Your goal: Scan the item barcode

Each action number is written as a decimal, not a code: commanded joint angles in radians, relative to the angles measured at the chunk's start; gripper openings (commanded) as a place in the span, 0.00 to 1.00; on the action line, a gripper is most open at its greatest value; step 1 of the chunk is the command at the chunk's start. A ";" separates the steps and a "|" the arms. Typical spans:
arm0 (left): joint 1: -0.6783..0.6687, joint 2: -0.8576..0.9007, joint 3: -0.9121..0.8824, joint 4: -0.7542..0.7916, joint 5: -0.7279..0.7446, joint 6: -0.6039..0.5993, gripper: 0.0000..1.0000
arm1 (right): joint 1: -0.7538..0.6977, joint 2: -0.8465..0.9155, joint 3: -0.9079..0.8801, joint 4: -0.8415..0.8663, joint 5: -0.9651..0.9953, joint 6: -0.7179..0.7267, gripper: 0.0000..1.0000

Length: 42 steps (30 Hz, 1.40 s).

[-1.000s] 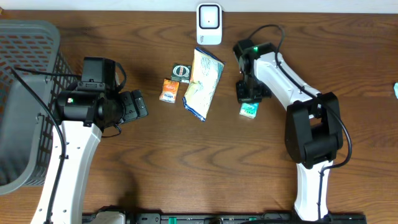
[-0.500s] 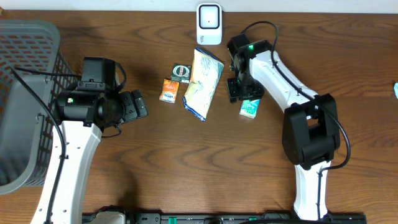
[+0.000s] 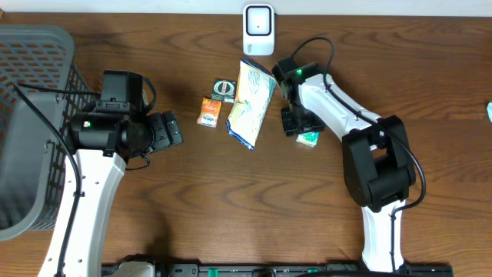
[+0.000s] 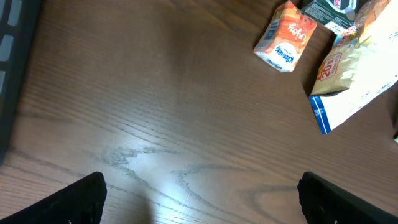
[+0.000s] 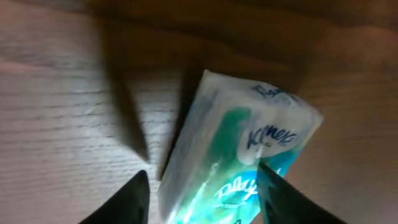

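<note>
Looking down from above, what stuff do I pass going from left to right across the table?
Grey plastic mesh basket → small orange tissue pack → big yellow, white and blue snack bag → teal tissue pack.

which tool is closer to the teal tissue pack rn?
Right. The right tool is directly over the teal tissue pack, a finger on each side. The left tool sits far off, beyond the snack bag and orange pack.
</note>
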 commanded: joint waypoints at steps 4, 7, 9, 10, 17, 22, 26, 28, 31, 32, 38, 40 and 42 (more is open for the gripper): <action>0.005 0.000 0.001 -0.005 -0.003 -0.009 0.98 | 0.004 0.009 -0.023 0.019 0.039 0.026 0.09; 0.005 0.000 0.001 -0.005 -0.003 -0.009 0.98 | 0.004 0.009 -0.023 0.016 0.017 0.026 0.01; 0.005 0.000 0.001 -0.005 -0.003 -0.009 0.98 | 0.004 0.009 -0.022 0.012 -0.011 0.025 0.01; 0.005 0.000 0.001 -0.005 -0.003 -0.009 0.98 | 0.004 0.009 -0.021 0.012 -0.026 0.024 0.01; 0.005 0.000 0.001 -0.005 -0.003 -0.009 0.98 | -0.026 0.009 0.083 -0.027 -0.265 -0.124 0.01; 0.005 0.000 0.001 -0.005 -0.003 -0.009 0.98 | -0.074 0.009 0.121 0.004 -0.690 -0.378 0.01; 0.005 0.000 0.001 -0.005 -0.003 -0.009 0.98 | -0.129 0.009 0.120 0.003 -0.874 -0.478 0.01; 0.005 0.000 0.001 -0.005 -0.003 -0.009 0.98 | -0.161 0.009 0.119 0.003 -0.940 -0.512 0.01; 0.005 0.000 0.001 -0.005 -0.003 -0.009 0.98 | -0.195 0.009 0.102 0.006 -0.985 -0.526 0.01; 0.005 0.000 0.001 -0.005 -0.003 -0.009 0.98 | -0.205 0.009 0.092 0.006 -0.997 -0.533 0.01; 0.005 0.000 0.001 -0.005 -0.003 -0.009 0.98 | -0.238 0.009 -0.037 0.069 -1.074 -0.584 0.01; 0.005 0.000 0.001 -0.005 -0.003 -0.009 0.98 | -0.246 0.009 -0.090 0.107 -1.085 -0.583 0.01; 0.005 0.000 0.001 -0.005 -0.003 -0.009 0.98 | -0.257 0.009 -0.139 0.150 -1.082 -0.560 0.01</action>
